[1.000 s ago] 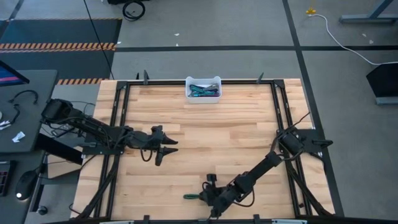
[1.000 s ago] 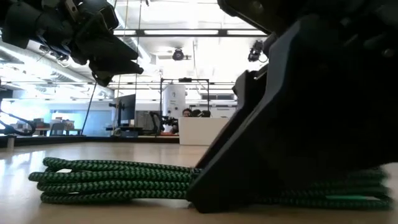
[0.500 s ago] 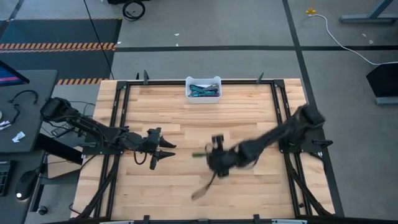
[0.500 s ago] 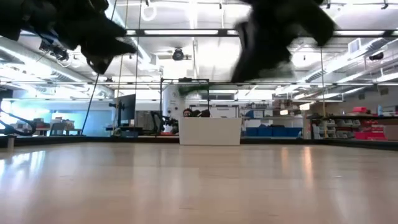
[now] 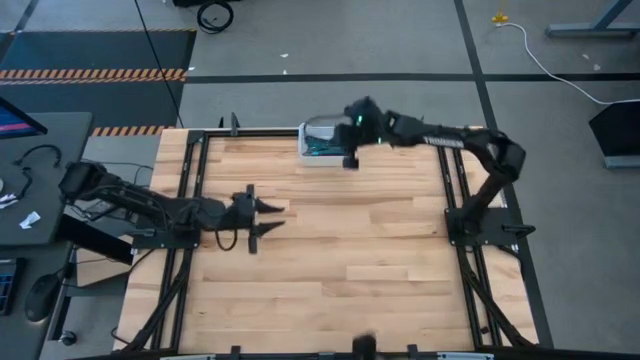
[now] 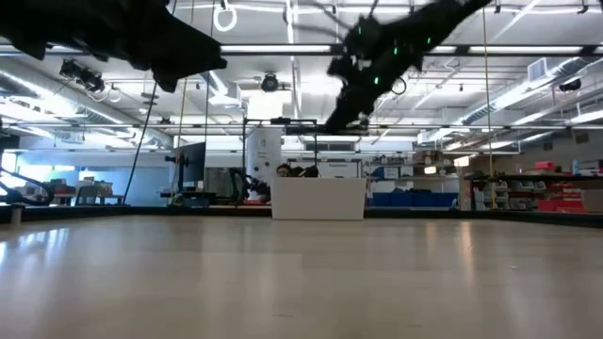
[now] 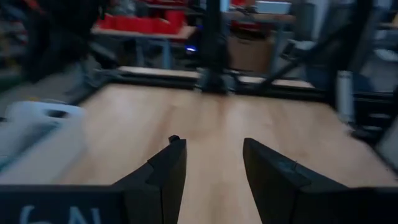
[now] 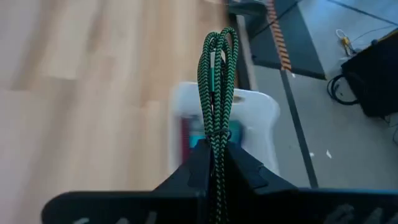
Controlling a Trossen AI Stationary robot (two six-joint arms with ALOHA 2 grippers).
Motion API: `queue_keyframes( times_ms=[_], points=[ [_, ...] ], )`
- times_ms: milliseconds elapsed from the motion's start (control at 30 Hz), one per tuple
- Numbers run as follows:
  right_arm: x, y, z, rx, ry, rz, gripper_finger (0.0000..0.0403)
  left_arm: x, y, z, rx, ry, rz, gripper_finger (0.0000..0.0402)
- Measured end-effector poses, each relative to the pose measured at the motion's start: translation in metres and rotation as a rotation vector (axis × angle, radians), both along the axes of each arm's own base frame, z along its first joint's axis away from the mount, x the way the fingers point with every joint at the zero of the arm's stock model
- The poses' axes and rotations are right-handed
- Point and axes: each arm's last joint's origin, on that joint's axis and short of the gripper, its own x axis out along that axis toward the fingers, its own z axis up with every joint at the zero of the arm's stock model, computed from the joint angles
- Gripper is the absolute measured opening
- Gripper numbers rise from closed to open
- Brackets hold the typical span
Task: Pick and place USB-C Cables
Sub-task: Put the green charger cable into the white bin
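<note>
My right gripper (image 8: 216, 163) is shut on a green braided USB-C cable bundle (image 8: 217, 74) and hovers above the white bin (image 8: 264, 121) at the table's far edge. The high view shows this gripper (image 5: 347, 140) over the bin (image 5: 318, 128). Inside the bin lie other cables, red (image 8: 186, 134) and teal (image 8: 198, 130). My left gripper (image 7: 214, 168) is open and holds nothing; it hangs over the left middle of the table (image 5: 268, 217). My right gripper pinches the green cable bundle between its two fingers, with the bundle's middle (image 8: 217, 140) in the hold. The bundle's length runs on both ways from the hold. It is lifted clear, above the bin.
A dark metal frame (image 5: 190, 200) runs along the table's left and right sides (image 5: 460, 190). Bare wood (image 5: 360, 270) stretches between the arms and the near edge. In the low view the bin (image 6: 317, 199) stands far off, with the right arm (image 6: 377, 52) above it.
My right gripper lifted the green cable bundle off the table near the near edge and swung it up and across toward the far edge, ending above the white bin. The cable is now clear of the table. My left gripper drifted slightly toward the far edge.
</note>
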Motion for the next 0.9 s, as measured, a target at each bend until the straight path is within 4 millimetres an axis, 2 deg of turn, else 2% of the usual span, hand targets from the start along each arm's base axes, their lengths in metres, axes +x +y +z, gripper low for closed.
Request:
queue_keyframes(
  times_ms=[67, 167, 333, 433, 600, 800, 900],
  points=[
    [-0.005, -0.030, -0.013, 0.027, -0.029, -0.010, 0.0028, 0.002, 0.011, 0.002, 0.031, -0.011, 0.050, 0.0164],
    [-0.012, -0.065, -0.035, 0.067, -0.059, -0.026, 0.0028, 0.003, 0.028, 0.005, 0.080, -0.031, 0.133, 0.0164],
    [-0.005, -0.100, -0.059, 0.160, -0.064, 0.003, 0.0028, 0.002, 0.061, 0.010, 0.135, -0.065, 0.295, 0.0165],
    [0.007, -0.113, -0.067, 0.180, -0.031, 0.035, 0.0028, -0.001, 0.079, 0.014, 0.155, -0.091, 0.372, 0.0164],
    [0.021, -0.125, -0.084, 0.242, 0.102, 0.083, 0.0028, -0.006, 0.099, 0.015, 0.159, -0.104, 0.392, 0.0164],
    [0.031, -0.135, -0.107, 0.287, 0.167, 0.102, 0.0028, -0.009, 0.108, 0.014, 0.120, -0.113, 0.375, 0.0164],
    [0.032, -0.136, -0.114, 0.291, 0.179, 0.096, 0.0048, -0.008, 0.108, 0.014, 0.117, -0.107, 0.363, 0.0165]
  ],
)
